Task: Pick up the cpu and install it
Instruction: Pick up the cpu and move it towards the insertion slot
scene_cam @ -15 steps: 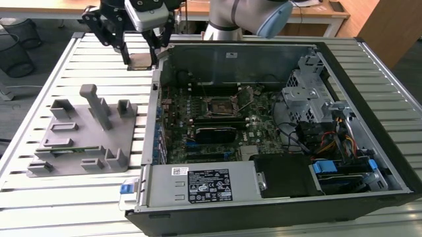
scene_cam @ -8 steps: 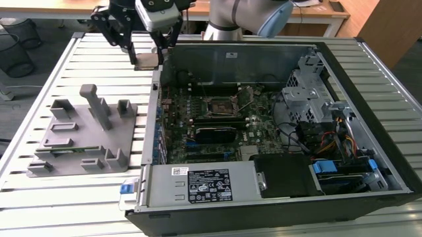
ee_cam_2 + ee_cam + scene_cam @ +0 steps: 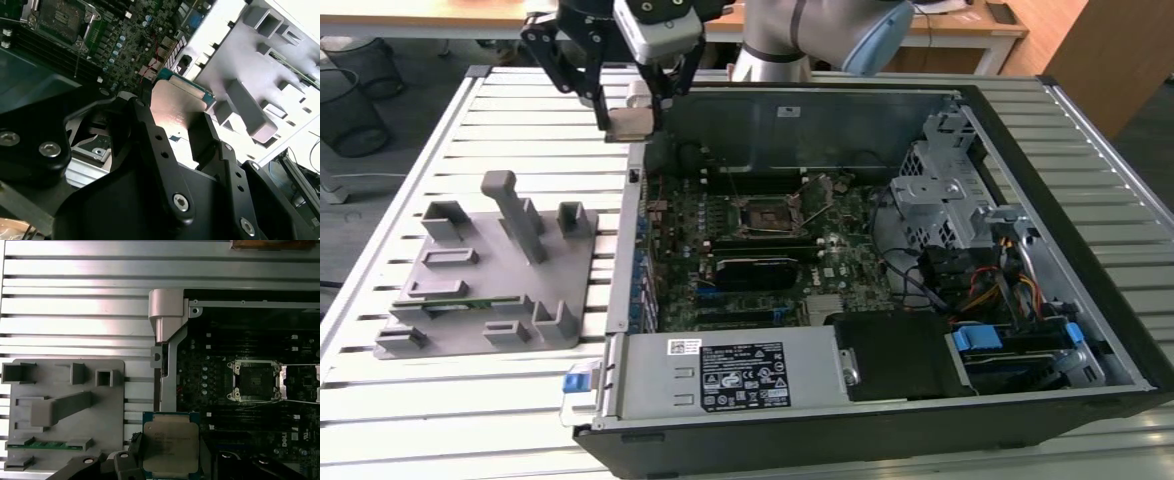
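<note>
Hanging at the case (image 3: pixel 854 90) rim in the exterior view, the gripper (image 3: pixel 630 118) has its fingers (image 3: pixel 602 108) closed on the cpu (image 3: pixel 631 125), about eleven o'clock from the empty socket (image 3: pixel 767 212) — picked up, not yet installed. In the second wrist view the fingers (image 3: pixel 152 132) clamp the cpu (image 3: pixel 177 102) by its edges. In the first wrist view the cpu (image 3: pixel 171 445) is well apart from the open socket (image 3: pixel 255 381).

- The gripper (image 3: pixel 175 125) pinches the cpu (image 3: pixel 177 107) between its black fingers (image 3: pixel 150 125), with the shiny metal top in plain sight.
- Past one side of the cpu lies the green motherboard (image 3: pixel 120 45), with its socket (image 3: pixel 62 17) well apart from the cpu.
- Past the cpu's other side sits the grey fixture (image 3: pixel 250 85).
</note>
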Controlling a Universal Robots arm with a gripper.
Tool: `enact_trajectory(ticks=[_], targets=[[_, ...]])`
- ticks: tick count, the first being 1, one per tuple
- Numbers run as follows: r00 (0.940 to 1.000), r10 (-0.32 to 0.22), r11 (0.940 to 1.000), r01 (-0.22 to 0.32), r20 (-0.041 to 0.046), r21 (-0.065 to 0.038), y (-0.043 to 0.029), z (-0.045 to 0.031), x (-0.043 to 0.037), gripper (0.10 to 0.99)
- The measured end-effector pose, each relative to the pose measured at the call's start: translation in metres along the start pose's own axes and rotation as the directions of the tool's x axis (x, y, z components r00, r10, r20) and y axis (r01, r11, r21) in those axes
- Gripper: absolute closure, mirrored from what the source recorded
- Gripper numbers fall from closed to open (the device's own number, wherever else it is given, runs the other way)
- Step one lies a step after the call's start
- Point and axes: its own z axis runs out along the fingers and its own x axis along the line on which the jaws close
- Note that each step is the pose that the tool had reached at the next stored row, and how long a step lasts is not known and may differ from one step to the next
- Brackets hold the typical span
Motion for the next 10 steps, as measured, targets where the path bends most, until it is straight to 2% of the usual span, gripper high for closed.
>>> enact_trajectory(ticks=[5, 10], targets=[[1.0000, 0.000, 1.0000, 0.000, 0.0000, 0.000, 0.0061, 0.0005, -0.0036, 0.549], [1.0000, 0.000, 1.0000, 0.000, 0.0000, 0.000, 0.0085, 0.0006, -0.0089, 0.549]])
